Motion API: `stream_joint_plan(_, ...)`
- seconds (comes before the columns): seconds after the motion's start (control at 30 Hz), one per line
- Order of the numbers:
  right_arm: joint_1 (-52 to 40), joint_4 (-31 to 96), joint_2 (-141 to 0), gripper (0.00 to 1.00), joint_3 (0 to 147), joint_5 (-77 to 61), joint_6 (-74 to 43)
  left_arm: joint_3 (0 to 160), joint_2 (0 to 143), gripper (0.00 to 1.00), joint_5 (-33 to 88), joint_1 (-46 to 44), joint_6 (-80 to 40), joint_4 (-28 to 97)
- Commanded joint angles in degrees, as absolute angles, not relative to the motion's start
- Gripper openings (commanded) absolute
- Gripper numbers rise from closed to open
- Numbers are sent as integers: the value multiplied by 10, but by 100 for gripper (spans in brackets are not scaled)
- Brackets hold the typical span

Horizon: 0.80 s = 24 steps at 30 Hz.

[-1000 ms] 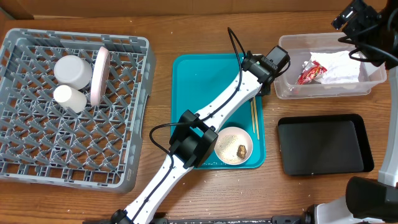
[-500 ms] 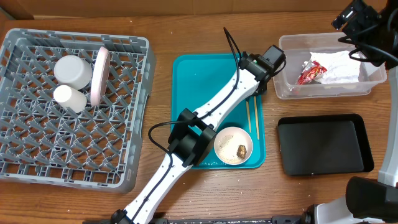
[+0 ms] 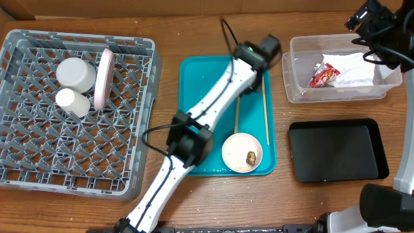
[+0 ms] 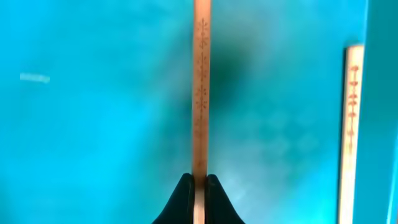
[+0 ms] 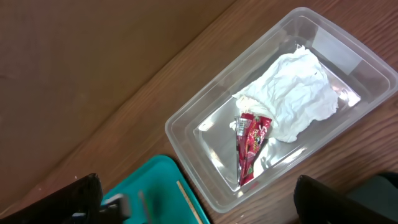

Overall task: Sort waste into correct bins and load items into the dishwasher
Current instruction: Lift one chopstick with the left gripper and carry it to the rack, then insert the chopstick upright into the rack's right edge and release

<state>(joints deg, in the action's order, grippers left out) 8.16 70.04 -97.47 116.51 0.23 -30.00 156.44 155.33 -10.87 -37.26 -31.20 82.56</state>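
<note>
My left gripper point(image 4: 198, 186) is shut on one wooden chopstick point(image 4: 201, 93) and holds it above the teal tray point(image 3: 200, 84); it shows in the overhead view point(image 3: 237, 113). The second chopstick point(image 3: 265, 113) lies on the tray's right side, also in the left wrist view point(image 4: 351, 112). A small white bowl point(image 3: 242, 152) with rice and a brown food lump point(image 3: 250, 156) sits at the tray's front right. The clear tub point(image 3: 294, 87) holds the red-and-white wrapper point(image 5: 250, 146) and the crumpled napkin point(image 5: 292, 93). My right gripper point(image 5: 199, 205) is open and empty, high over the tub.
The grey dish rack point(image 3: 39, 168) at the left holds a white cup point(image 3: 76, 74), a small white bowl point(image 3: 72, 101) and a plate on edge point(image 3: 103, 77). The black tray point(image 3: 336, 150) lies at the right front, below the tub.
My left gripper has moved left and back across the teal tray, carrying one chopstick away from the other. The right arm has not moved.
</note>
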Motion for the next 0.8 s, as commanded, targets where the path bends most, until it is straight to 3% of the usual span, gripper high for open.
stream_joint_plan(0.0,81,698,-974,100,1171,4,-300,1616,1444,4,-109,-316,-191,863)
stream_joint_plan(0.27,81,698,-974,100,1171,4,-300,1613,1401,4,-111,-206,0,968)
stream_joint_plan(0.77,81,698,-974,100,1171,4,-300,1547,1428,4,-86,-41,9,943)
